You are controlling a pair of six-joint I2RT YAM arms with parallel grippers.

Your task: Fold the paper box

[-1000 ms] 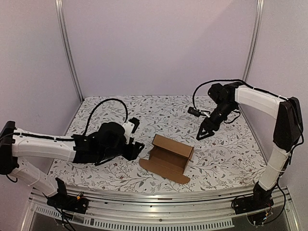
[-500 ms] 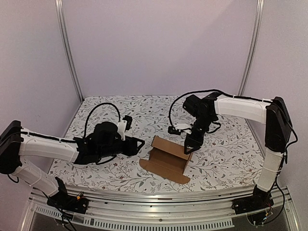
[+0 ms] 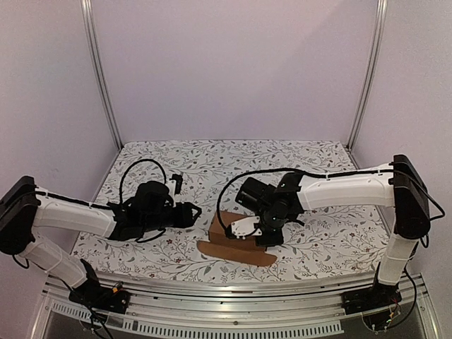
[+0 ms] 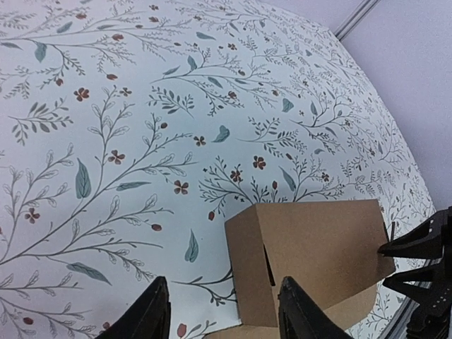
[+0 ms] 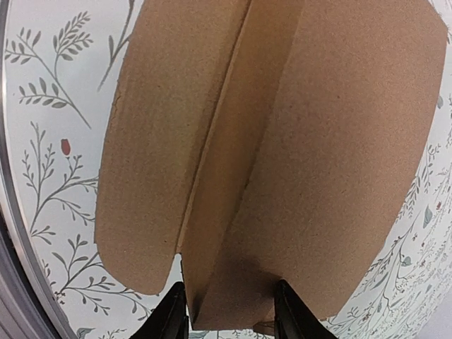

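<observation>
Your paper box [image 3: 224, 233] sits at the middle of the bench, close to the near edge, on the floral cloth [image 3: 318, 176]. I judge the fold roughly halfway or somewhat further. The left wrist view shows a standing end wall with a broad panel lying over the top, so the body has its shape. A rounded flap lies flat on the cloth toward the near edge, untucked, and it needs raising and closing. You may also need to seat the side tabs, which I cannot see.

Your right gripper [image 5: 229, 286] is directly over the box with its fingers spread. A raised crease in the cardboard runs up between them. The view is too close to say whether the tips press on the sheet or hang just above it, but they pinch nothing.

Your left gripper [image 4: 223, 282] is also spread and holds nothing. It points at the box's left end and stays apart from it, with bare cloth under the fingers.

Mind the room you have:
- **Near side:** the loose flap reaches almost to the near edge of the cloth, with the metal rail [image 3: 212, 293] just beyond, so there is little space to work there.
- **Far side:** the far edge and both far corners offer open cloth.
- **Right side:** the right forearm stretches in from the right edge, so sideways moves on that side are tighter.
</observation>
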